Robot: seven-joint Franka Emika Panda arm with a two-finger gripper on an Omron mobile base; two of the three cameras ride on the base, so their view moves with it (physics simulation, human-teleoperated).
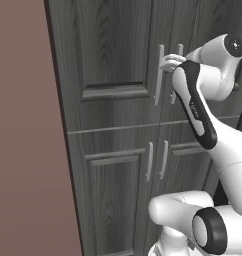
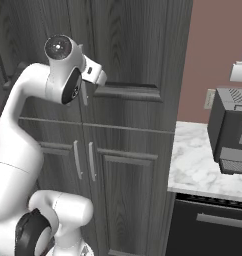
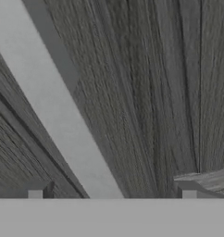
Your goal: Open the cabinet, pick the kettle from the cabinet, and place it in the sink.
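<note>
The opening step is judged to be in hand. The cabinet is found shut, both upper doors flush. The gripper is presented at the long silver handle of one upper door, its fingers spread wide apart with the bar lying between them, nothing clamped. Closure on the bar, then an outward pull along the door's swing, is judged to be required next. The cabinet's contents are hidden behind the doors; the kettle cannot be confirmed. A marble tabletop is noted beside the cabinet.

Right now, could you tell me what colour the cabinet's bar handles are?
Silver bar handles on the dark grey cabinet, clearest in the left base view.
</note>
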